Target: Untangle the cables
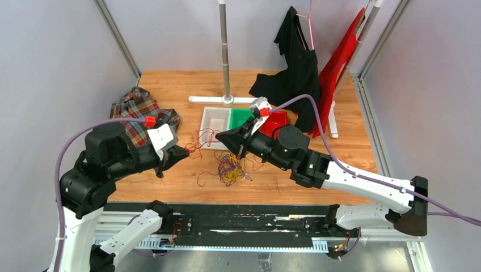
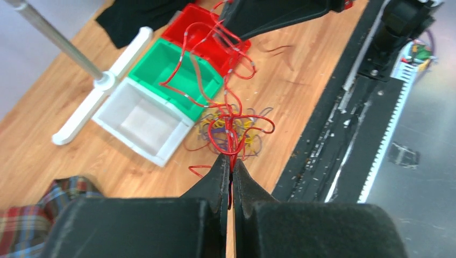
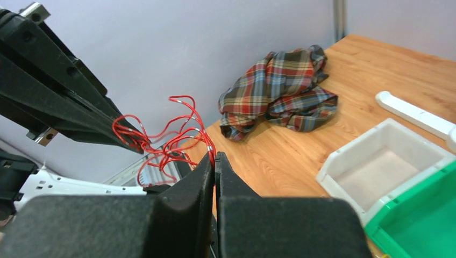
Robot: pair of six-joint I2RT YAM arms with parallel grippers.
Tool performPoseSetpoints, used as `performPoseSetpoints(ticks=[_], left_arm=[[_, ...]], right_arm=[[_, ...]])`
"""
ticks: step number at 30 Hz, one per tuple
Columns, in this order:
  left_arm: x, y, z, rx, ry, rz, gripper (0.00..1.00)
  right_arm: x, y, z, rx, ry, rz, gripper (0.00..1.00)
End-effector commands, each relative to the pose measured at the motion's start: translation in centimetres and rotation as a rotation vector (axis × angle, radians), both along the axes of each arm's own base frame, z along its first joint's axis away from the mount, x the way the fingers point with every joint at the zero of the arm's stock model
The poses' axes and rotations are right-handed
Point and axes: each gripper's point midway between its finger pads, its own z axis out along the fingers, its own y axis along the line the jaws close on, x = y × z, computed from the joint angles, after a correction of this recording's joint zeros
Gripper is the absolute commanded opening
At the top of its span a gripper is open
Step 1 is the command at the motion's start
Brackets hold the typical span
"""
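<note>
Two grippers meet over the near middle of the wooden surface, each clamped on the same bunch of red cables. The left gripper has its jaws pressed fully together, with red strands pinched at the tips, as the left wrist view shows. The right gripper is likewise closed tight, and a red strand runs into its fingertips in the right wrist view. Between the two, the red cables hang as loose loops in the air. Beneath and slightly nearer lies a bunch of yellow and purple cables, resting on the surface just in front of the bins; the held red loops hang clear of it. Three bins stand side by side behind the cables: a white bin, a green bin and a red bin. A plaid cloth lies crumpled at far left. A black garment and a red garment hang at the back right, beside a metal pole.
</note>
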Motion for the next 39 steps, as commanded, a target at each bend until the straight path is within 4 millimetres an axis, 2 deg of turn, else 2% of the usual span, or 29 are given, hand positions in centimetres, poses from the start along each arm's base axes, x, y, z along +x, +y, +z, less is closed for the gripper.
performPoseSetpoints(ticks=[1,4,8,10,16,19,21,22,25,26,29,32,35,39], left_arm=[[1.6,2.3,0.5,0.091,-0.091,0.119,0.00],[3.4,4.5,0.6,0.175,-0.158,0.233,0.01],[4.3,6.2,1.4,0.221,-0.211,0.321,0.01],[4.6,6.5,2.5,0.200,-0.239,0.358,0.01],[5.1,7.2,6.5,0.094,-0.336,0.448,0.00],[4.8,7.0,7.2,0.068,-0.348,0.441,0.01],[4.4,6.2,6.5,0.062,-0.335,0.387,0.00],[4.1,5.6,6.0,0.054,-0.324,0.351,0.00],[3.4,4.4,4.6,0.041,-0.278,0.281,0.00],[3.2,4.1,4.2,0.035,-0.262,0.263,0.00],[2.9,3.2,3.6,0.013,-0.219,0.222,0.00],[2.4,2.4,3.4,-0.004,-0.194,0.180,0.00],[1.7,1.7,3.3,-0.012,-0.173,0.126,0.00],[0.6,1.2,3.0,-0.017,-0.139,0.070,0.00]], right_arm=[[2.7,-2.9,-0.4,-0.037,-0.027,-0.171,0.00],[3.2,-4.0,-0.8,-0.063,-0.039,-0.206,0.01],[3.3,-4.8,-1.1,-0.087,-0.049,-0.222,0.00],[3.4,-5.0,-1.7,-0.116,-0.047,-0.229,0.01],[3.7,-5.3,-5.1,-0.202,-0.009,-0.244,0.01],[3.5,-5.7,-5.6,-0.198,0.001,-0.249,0.01],[3.0,-5.3,-4.7,-0.170,-0.004,-0.212,0.02],[2.5,-4.8,-3.7,-0.151,-0.010,-0.180,0.08],[0.9,-3.1,0.0,-0.076,-0.044,-0.071,0.53],[0.5,-2.5,0.9,-0.055,-0.058,-0.045,0.59],[-0.7,-0.4,3.1,-0.013,-0.087,0.036,0.64],[-1.5,1.7,4.1,-0.008,-0.109,0.095,0.66],[-1.6,3.2,4.3,-0.011,-0.111,0.110,0.66],[-1.1,4.2,4.0,-0.007,-0.108,0.102,0.65]])
